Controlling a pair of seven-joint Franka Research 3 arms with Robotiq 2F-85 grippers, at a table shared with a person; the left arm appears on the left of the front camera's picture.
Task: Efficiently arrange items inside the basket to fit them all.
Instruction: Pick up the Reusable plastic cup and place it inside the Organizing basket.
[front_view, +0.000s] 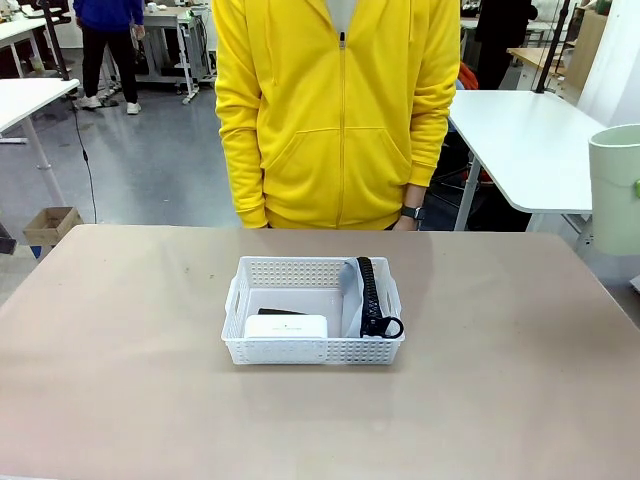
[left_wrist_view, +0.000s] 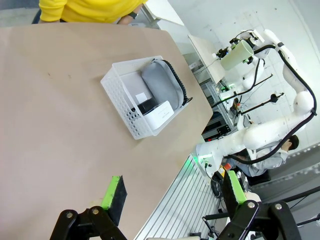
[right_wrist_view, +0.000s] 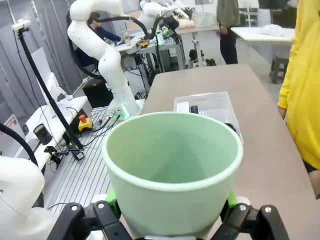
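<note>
The white perforated basket (front_view: 313, 349) (left_wrist_view: 122, 95) (right_wrist_view: 217, 101) sits mid-table. Inside it the grey pouch (front_view: 351, 290) (left_wrist_view: 161, 86) with its black zipper and loop stands along the right side. The flat white box (front_view: 286, 327) (left_wrist_view: 161, 113) lies at the near left, with the black stapler (front_view: 283, 312) (left_wrist_view: 147, 106) behind it. My right gripper (right_wrist_view: 170, 212) is shut on the pale green cup (right_wrist_view: 172, 167) (front_view: 615, 188) (left_wrist_view: 236, 54), held upright high beyond the table's right edge. Open and holding nothing, my left gripper (left_wrist_view: 175, 192) hangs above the table's left edge.
A person in a yellow hoodie (front_view: 335, 110) stands at the far side, hands by their sides. Bare brown tabletop (front_view: 130, 330) surrounds the basket. Other white tables (front_view: 530, 140) and people stand farther back.
</note>
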